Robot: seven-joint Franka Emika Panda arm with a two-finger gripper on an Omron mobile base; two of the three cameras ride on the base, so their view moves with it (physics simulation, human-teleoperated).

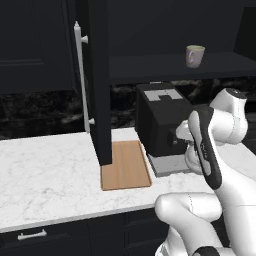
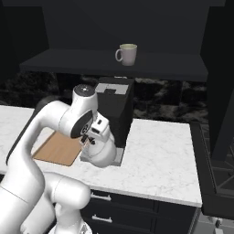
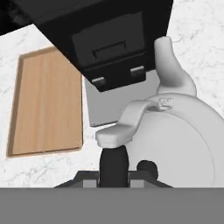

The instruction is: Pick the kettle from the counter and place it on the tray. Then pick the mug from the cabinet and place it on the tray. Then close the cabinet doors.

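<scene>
The white-silver kettle [image 3: 183, 140] hangs right under the hand, its arched handle [image 3: 131, 116] running down between my gripper's [image 3: 131, 168] two dark fingertips, which look closed on it. It hangs in front of the coffee machine, over its drip plate; my hand hides part of the kettle [image 2: 101, 157]. To its left the wooden tray [image 1: 125, 165] [image 3: 43, 105] lies bare on the marble counter [image 1: 45, 170]. The pale mug [image 1: 195, 55] [image 2: 127, 54] stands on the shelf of the open cabinet [image 2: 91, 61].
The black coffee machine [image 1: 160, 120] [image 3: 109, 35] stands just behind the kettle, its grey drip plate [image 3: 105, 105] beside the tray. The open left cabinet door [image 1: 100, 80] with its silver bar [image 1: 81, 75] hangs over the tray's far-left corner. Bare counter [image 2: 160, 151] lies right of the machine.
</scene>
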